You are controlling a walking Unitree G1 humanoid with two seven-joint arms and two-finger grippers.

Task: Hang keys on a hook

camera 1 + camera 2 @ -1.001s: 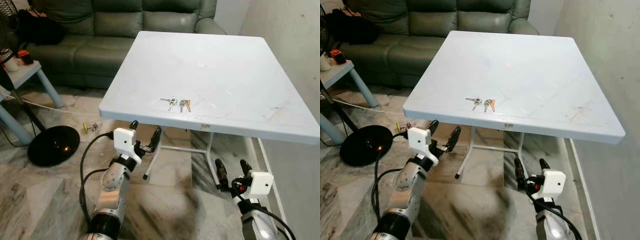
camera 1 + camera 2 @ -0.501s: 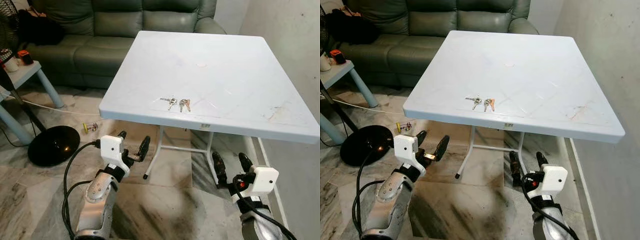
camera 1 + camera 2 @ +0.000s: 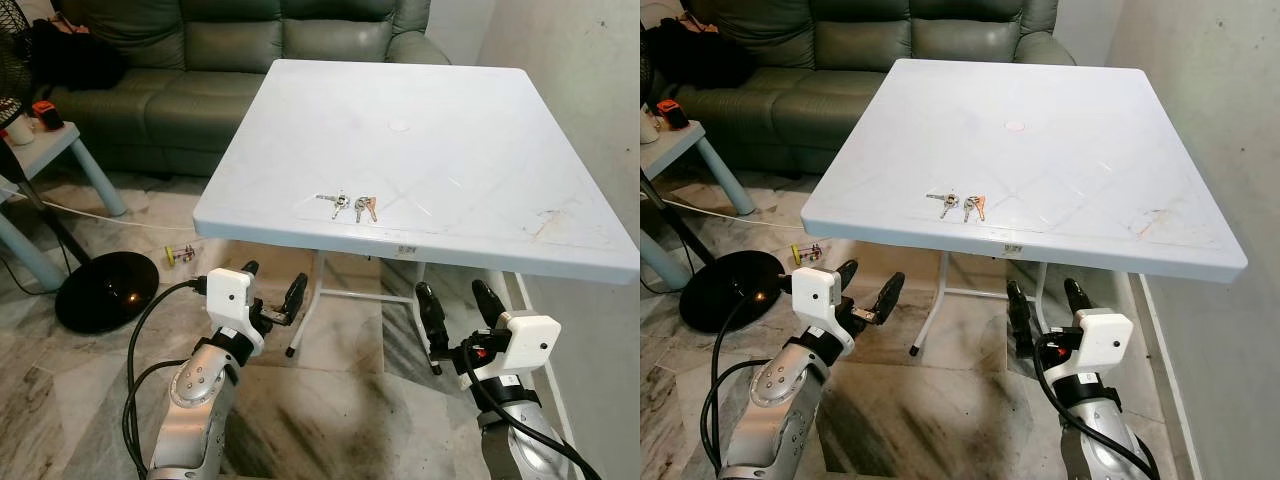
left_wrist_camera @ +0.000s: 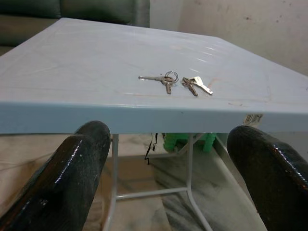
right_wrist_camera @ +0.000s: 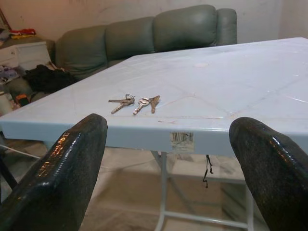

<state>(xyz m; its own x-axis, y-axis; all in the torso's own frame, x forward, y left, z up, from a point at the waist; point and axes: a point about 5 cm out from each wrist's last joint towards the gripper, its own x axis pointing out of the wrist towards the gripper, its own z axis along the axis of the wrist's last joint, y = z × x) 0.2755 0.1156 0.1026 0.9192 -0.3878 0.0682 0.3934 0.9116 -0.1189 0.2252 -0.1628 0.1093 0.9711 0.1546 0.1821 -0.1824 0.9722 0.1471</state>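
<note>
Both grippers held with jaws apart in front of the near edge of the tabletop; keys lying untouched on top.

The left gripper point(image 3: 272, 298) and the right gripper point(image 3: 452, 304) each show two black fingers spread wide with nothing between them, both a little higher than the white tabletop point(image 3: 470, 150) and just in front of its near edge. The keys point(image 3: 347, 205) lie flat near that front edge as two small bunches side by side, roughly between the two grippers and beyond them. White folding legs point(image 3: 318, 290) stand beneath the top on a marble floor point(image 3: 330, 400). Beyond the tabletop stands a green sofa point(image 3: 200, 60); on the robot's left lies a fan's black round base point(image 3: 105, 290).
</note>
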